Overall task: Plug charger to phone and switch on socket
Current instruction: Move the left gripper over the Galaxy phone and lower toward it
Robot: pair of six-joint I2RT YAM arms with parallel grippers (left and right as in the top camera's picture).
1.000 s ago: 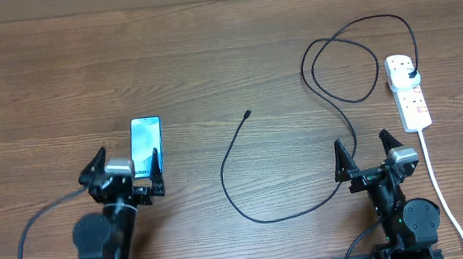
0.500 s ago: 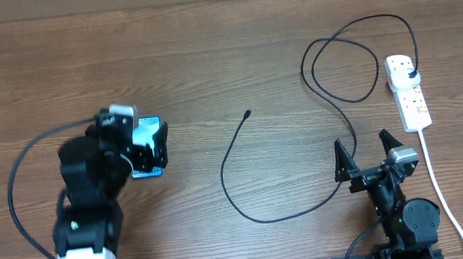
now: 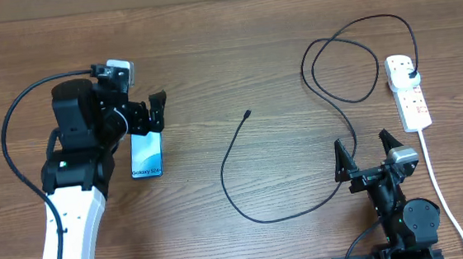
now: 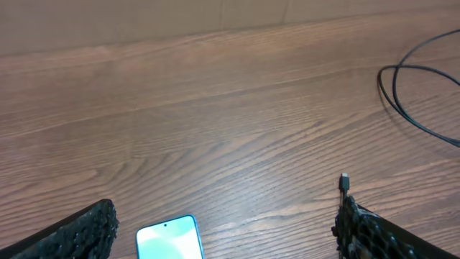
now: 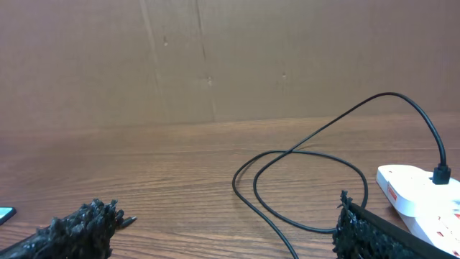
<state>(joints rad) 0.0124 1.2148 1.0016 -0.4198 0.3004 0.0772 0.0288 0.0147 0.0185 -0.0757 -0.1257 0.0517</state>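
The phone [image 3: 147,158] lies flat on the wood table at the left, light blue screen up. Its top end shows in the left wrist view [image 4: 169,241]. My left gripper [image 3: 149,113] is open and empty, hovering over the phone's far end. The charger cable [image 3: 232,158] snakes across the middle. Its connector tip [image 3: 248,112] lies loose, right of the phone, and also shows in the left wrist view [image 4: 344,181]. Its black plug [image 3: 412,74] sits in the white socket strip [image 3: 411,103]. My right gripper [image 3: 367,153] is open and empty at the front right.
The cable makes a double loop [image 3: 342,63] at the back right, seen in the right wrist view [image 5: 302,187] beside the strip [image 5: 420,191]. The strip's thick white cord [image 3: 439,188] runs to the front edge. A brown wall [image 5: 215,57] stands behind the table.
My left arm has swung forward from its rest pose near the front edge, so its open gripper is now over the phone's far end. The phone, cable and right arm have not moved.
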